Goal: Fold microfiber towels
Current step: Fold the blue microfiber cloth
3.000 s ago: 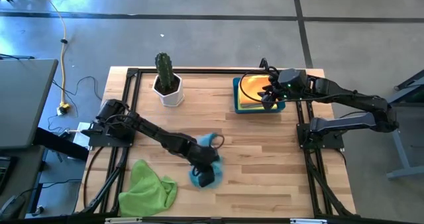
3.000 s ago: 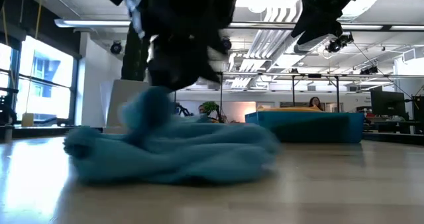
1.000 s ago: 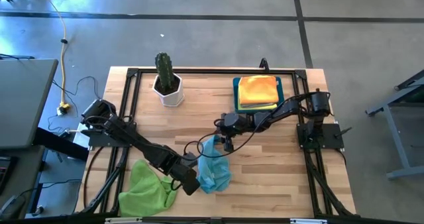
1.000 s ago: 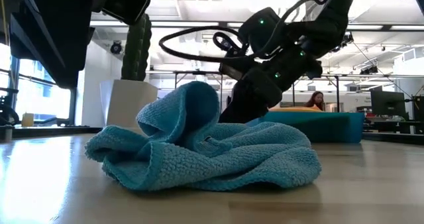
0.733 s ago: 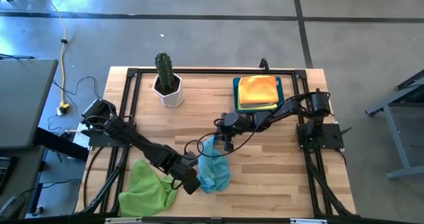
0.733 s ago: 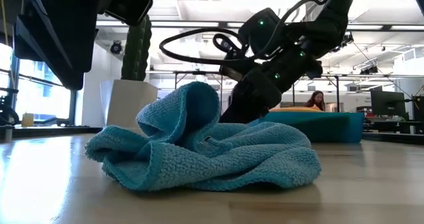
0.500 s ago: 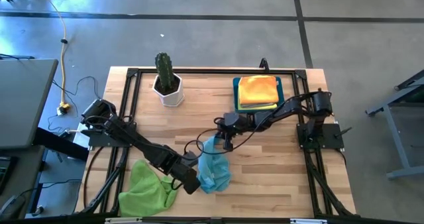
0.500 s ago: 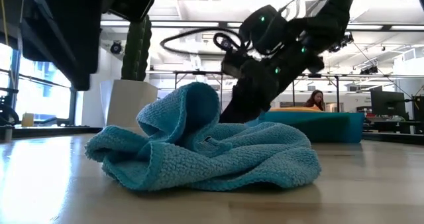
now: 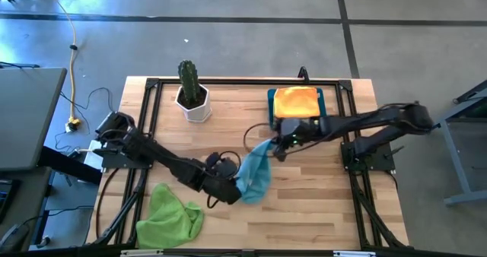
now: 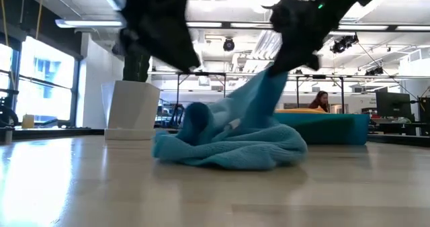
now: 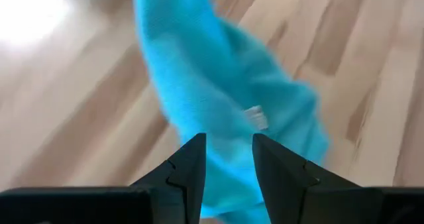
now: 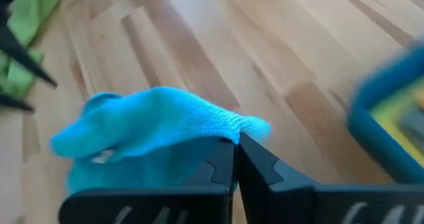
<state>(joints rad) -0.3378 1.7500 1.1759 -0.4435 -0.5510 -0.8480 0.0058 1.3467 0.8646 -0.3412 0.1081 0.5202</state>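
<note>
While the right pincer (image 9: 275, 144) is clamped on a corner of the light blue towel (image 9: 254, 177) mid-table (image 9: 319, 204), the left pincer (image 9: 228, 192) sits open at its other end.

Fuzzy cloth towel (image 9: 254, 175); smooth wood table (image 9: 304, 181)

The right hand (image 9: 275, 146) clamped onto a corner of the light blue towel (image 9: 254, 173) and drew it up toward the blue bin (image 9: 271, 114); the left hand (image 9: 229, 191) shifted closer beside it.
</note>
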